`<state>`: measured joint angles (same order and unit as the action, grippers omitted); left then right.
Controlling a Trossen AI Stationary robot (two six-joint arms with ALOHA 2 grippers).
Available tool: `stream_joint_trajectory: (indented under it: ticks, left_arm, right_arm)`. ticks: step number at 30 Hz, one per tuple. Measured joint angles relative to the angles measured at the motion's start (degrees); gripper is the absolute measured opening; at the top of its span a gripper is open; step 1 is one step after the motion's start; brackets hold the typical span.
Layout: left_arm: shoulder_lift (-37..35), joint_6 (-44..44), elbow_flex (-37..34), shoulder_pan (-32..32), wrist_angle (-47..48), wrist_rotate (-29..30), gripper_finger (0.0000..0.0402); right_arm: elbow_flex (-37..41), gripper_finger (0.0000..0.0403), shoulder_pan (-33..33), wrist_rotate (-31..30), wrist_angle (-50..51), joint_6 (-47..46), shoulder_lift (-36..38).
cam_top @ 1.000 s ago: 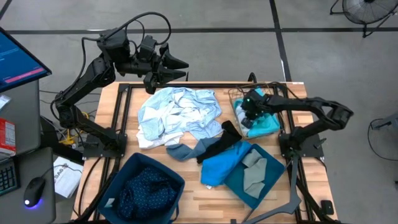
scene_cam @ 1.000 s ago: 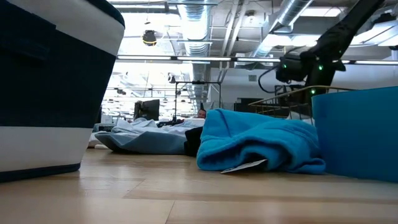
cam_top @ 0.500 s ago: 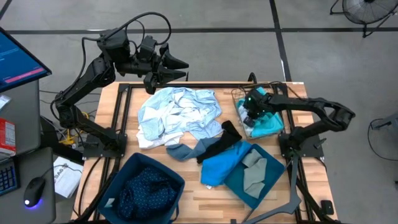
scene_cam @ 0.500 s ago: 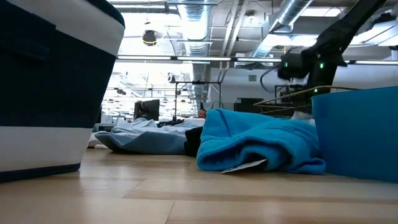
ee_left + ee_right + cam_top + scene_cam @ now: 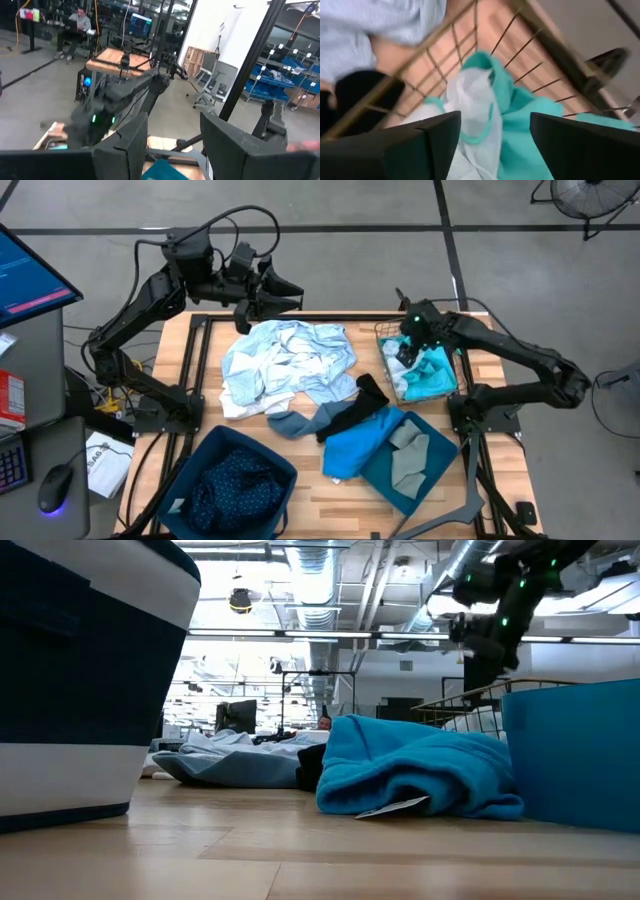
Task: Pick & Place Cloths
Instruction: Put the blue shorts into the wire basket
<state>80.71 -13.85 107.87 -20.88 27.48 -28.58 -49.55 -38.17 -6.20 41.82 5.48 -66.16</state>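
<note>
While the right tool (image 5: 404, 352) hangs spread and empty just above the wire basket (image 5: 385, 333) holding turquoise and white cloths (image 5: 432, 376), the left tool (image 5: 290, 292), also spread, waits beyond the worktop's (image 5: 330, 488) far edge.

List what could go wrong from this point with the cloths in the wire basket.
1. The right gripper, open above the wire basket, hangs close over the white cloth and turquoise cloth; a fold could catch a finger when the arm moves away.
2. The black cloth lies against the basket's side and may get dragged by a low pass.
</note>
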Motion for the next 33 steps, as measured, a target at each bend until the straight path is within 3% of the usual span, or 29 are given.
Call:
stream_joint_trajectory:
  ticks: [4, 9, 17, 22, 29, 33]
  left_arm:
    - [-0.02, 4.47, 0.0, 0.33, 6.89, 0.42, 0.0163]
    - [0.15, 10.35, -1.53, 3.14, 17.68, 9.68, 0.0163]
    - [-0.13, 10.61, -18.15, 8.1, 17.54, 22.29, 0.0163]
    - [-0.13, 10.35, -33.63, 8.25, 5.05, 33.93, 0.0163]
    - [-0.09, 5.66, -53.68, 10.1, -25.2, 31.19, 0.0199]
    - [-0.05, 5.49, -58.51, 15.4, -32.82, 32.99, 0.0228]
  right_arm:
    - [-4.85, 0.0239, 0.9, 1.94, 2.37, -1.75, 3.27]
    - [-10.11, 0.0239, 3.29, 4.72, 2.62, -5.16, 7.95]
    - [-12.12, 0.024, 8.13, 4.86, 2.93, -10.03, 13.95]
    - [-12.12, 0.024, 10.54, 4.78, 2.95, -11.57, 14.86]
    - [-12.1, 0.024, 14.28, 4.76, 3.29, -13.99, 14.35]
    - [-12.1, 0.024, 16.64, 4.79, 3.35, -14.33, 14.41]
